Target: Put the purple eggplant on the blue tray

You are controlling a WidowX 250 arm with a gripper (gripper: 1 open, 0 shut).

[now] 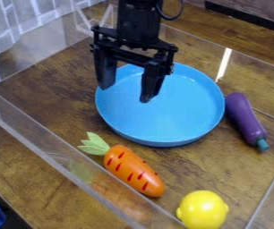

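The purple eggplant [247, 120] lies on the wooden table just right of the blue tray [175, 121], its teal stem tip pointing toward the near right. The tray is a wide round blue dish and holds nothing. My black gripper [129, 83] hangs over the tray's left part, pointing down, its two fingers [151, 85] spread wide apart with nothing between them. The eggplant is well to the gripper's right, across the tray.
An orange carrot [129, 167] with green leaves lies in front of the tray. A yellow lemon [203, 210] sits at the near right. Clear plastic walls [32, 134] fence the wooden work area on the left and front.
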